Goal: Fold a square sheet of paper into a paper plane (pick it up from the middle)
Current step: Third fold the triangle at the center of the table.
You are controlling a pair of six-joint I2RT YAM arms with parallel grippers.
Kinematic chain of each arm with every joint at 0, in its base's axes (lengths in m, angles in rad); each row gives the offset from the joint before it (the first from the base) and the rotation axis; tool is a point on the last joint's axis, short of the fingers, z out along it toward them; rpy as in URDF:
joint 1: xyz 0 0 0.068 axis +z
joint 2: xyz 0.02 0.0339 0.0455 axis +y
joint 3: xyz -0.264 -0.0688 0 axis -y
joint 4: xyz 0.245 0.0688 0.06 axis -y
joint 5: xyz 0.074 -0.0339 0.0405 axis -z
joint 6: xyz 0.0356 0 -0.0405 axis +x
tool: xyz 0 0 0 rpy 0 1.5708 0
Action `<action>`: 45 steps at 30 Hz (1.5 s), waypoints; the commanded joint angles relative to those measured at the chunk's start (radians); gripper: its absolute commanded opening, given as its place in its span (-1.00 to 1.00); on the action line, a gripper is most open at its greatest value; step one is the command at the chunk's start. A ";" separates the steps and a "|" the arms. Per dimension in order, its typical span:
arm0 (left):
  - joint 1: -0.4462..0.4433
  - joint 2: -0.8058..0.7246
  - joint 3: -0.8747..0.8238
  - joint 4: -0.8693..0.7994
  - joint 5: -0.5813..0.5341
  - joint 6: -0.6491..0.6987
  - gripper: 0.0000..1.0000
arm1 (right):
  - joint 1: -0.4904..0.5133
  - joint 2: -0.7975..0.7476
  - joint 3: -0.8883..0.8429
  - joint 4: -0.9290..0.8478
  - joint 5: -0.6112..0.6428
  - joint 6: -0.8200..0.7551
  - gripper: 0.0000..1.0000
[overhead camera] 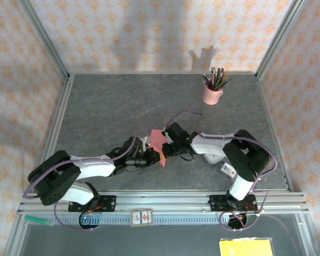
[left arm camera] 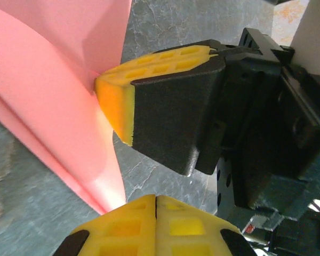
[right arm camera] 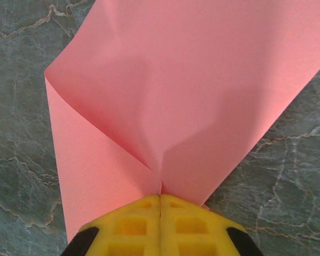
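Observation:
The square sheet of paper (overhead camera: pixel 158 140) is salmon pink and stands off the grey table between my two grippers, near the table's middle. My right gripper (overhead camera: pixel 168 145) is shut on it: in the right wrist view the paper (right arm camera: pixel 176 80) fans out from the closed yellow fingertips (right arm camera: pixel 160 198), one flap curled over to the left. In the left wrist view my left gripper (left arm camera: pixel 156 201) is shut, with no paper in its seam. The sheet's (left arm camera: pixel 42 96) low corner ends beside my left finger. The right gripper's yellow pad (left arm camera: pixel 116 106) presses on the sheet's edge.
A pink cup of pencils (overhead camera: pixel 212 94) stands at the back right. A small white card (overhead camera: pixel 228 169) lies by the right arm's base. A yellow pad (overhead camera: pixel 246 247) sits below the aluminium rail (overhead camera: pixel 165 200). Metal frame posts edge the table.

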 commanded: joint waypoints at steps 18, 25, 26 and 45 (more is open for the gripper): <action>-0.029 0.208 0.029 0.158 0.024 -0.021 -1.00 | -0.009 0.019 -0.036 -0.052 0.068 0.011 -1.00; -0.040 0.220 0.033 0.079 -0.011 0.017 -1.00 | -0.009 0.018 -0.046 -0.047 0.065 0.016 -1.00; -0.042 0.212 0.034 0.057 -0.019 0.025 -1.00 | -0.009 0.017 -0.047 -0.047 0.066 0.017 -1.00; -0.074 0.228 0.033 0.076 -0.016 0.015 -1.00 | -0.009 0.017 -0.040 -0.060 0.073 0.008 -1.00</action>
